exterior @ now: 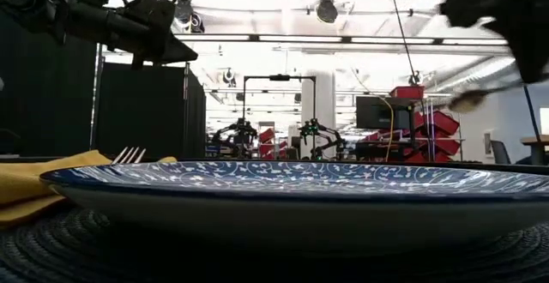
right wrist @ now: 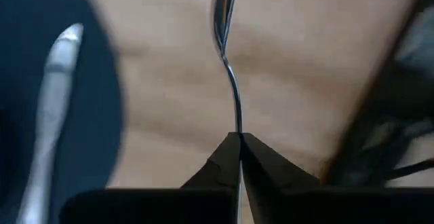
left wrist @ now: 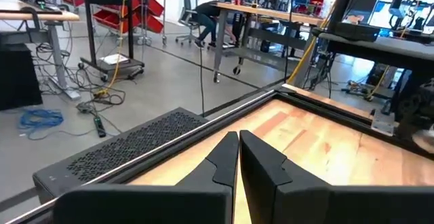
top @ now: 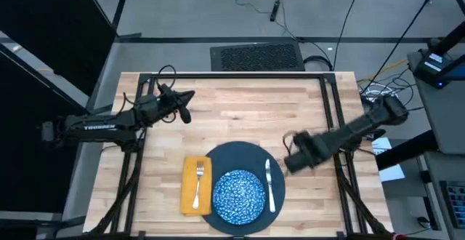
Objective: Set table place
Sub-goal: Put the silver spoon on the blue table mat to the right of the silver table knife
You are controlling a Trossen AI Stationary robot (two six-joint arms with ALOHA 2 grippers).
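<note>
A large dark slate-blue round placemat (top: 251, 156) lies at the table's near middle, and a blue-and-white speckled bowl (top: 238, 195) rests on it. Along the placemat's right part lies a silver knife (top: 270, 185). Left of the placemat, a silver fork (top: 199, 182) lies on a mustard-yellow napkin (top: 190, 196). My right gripper (top: 288, 147) hovers just right of the placemat, shut on a silver spoon (right wrist: 227, 41). My left gripper (top: 187, 112) is shut on nothing, raised over the table's far left. My right gripper pinches the end of the spoon's handle (right wrist: 237, 125) between its two fingertips. The spoon runs straight on from the fingers, its bowl end (right wrist: 222, 7) farthest from them. In the low view the spoon (exterior: 470, 101) hangs clear above the table.
Bare wood (top: 312, 109) stretches across the far half of the table and to the right of the placemat. A thin black frame (top: 240, 75) runs along the table's far edge. A dark perforated box (top: 256, 55) sits on the floor beyond it.
</note>
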